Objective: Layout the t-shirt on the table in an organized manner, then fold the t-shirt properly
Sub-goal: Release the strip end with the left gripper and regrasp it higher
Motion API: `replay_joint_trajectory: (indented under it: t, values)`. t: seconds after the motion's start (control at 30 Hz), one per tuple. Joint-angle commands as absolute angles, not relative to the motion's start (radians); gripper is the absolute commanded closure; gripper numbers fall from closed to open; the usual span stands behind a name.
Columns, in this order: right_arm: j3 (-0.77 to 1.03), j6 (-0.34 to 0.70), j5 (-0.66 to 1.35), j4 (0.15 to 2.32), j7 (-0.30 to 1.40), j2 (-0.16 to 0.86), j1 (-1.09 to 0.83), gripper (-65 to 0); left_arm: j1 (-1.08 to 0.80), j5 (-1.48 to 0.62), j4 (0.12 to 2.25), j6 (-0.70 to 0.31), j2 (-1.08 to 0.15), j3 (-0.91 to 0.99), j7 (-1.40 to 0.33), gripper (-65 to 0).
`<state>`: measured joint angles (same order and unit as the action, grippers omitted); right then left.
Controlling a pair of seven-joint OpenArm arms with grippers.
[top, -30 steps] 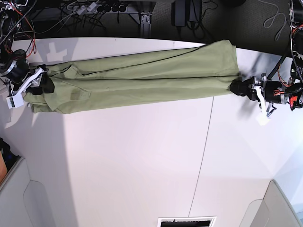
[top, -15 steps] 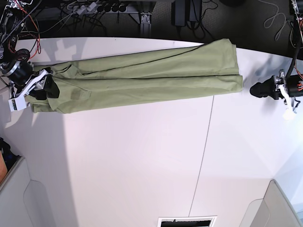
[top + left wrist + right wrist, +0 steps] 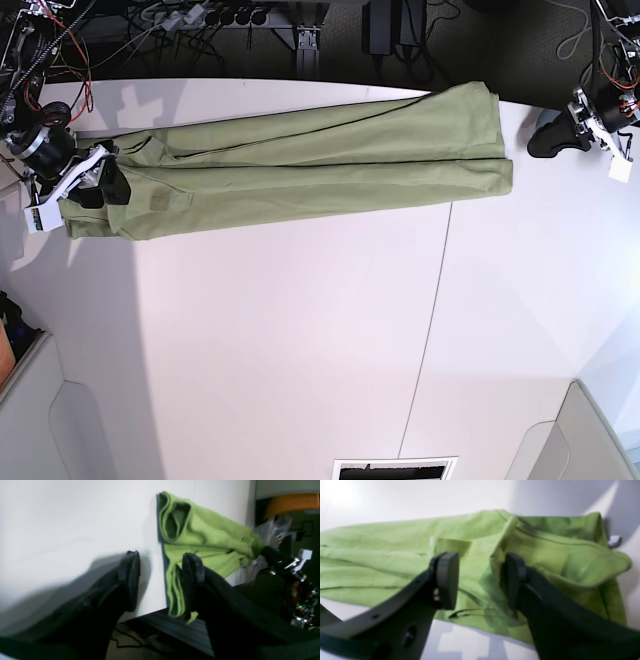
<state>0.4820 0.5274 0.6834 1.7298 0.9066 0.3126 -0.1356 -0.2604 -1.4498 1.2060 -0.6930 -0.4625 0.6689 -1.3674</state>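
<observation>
The left pincer (image 3: 160, 580) is standing open with nothing between its black fingers (image 3: 130, 580), which are hovering over bare white tabletop (image 3: 62, 517) just short of the t-shirt (image 3: 200, 537). One finger is overlapping the cloth's edge in that wrist view, though contact cannot be judged. In the base view this pincer (image 3: 545, 140) is sitting apart from the shirt's end, near the tabletop's far edge.

The right pincer (image 3: 480, 580) is also standing open, its two flat dark pads (image 3: 447, 580) spread above the other end of the t-shirt (image 3: 395, 555); whether they are touching the fabric cannot be told. In the base view it (image 3: 105, 185) is lying over the shirt's end.

The t-shirt (image 3: 300, 170) is lying as a long narrow olive-green band, folded lengthwise into several soft layers, stretching across the far part of the tabletop (image 3: 300, 350). Its matte cotton is showing shallow creases and rolled edges, and one corner is hanging slightly past the tabletop's rim in the left wrist view. A small pale tag (image 3: 614, 540) is peeking out at the edge.

The tabletop is smooth and white, crossed by a thin dark seam (image 3: 428, 330). Behind it, cables (image 3: 180, 20) and dark equipment are filling the background.
</observation>
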Motion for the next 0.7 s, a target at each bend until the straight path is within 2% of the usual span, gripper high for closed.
replay_joint_trajectory:
  t: [0.0,0.27,0.67]
  values:
    - [0.489,0.529,0.699,1.748,0.883,0.327,-0.125,-29.7,-0.255,-1.464,1.226,-0.698,-0.467,0.675,-1.352,-30.2]
    - [0.489,0.529,0.695,1.747,0.890,0.327,-0.125,-29.7,-0.255,-1.415,1.251,-0.698,-0.355,0.676,-1.330,-30.2]
    - [0.489,0.528,0.745,1.747,0.891,0.401,-0.125,-29.7,-0.299,-1.141,1.465,-0.698,-0.180,0.691,-1.186,-30.2]
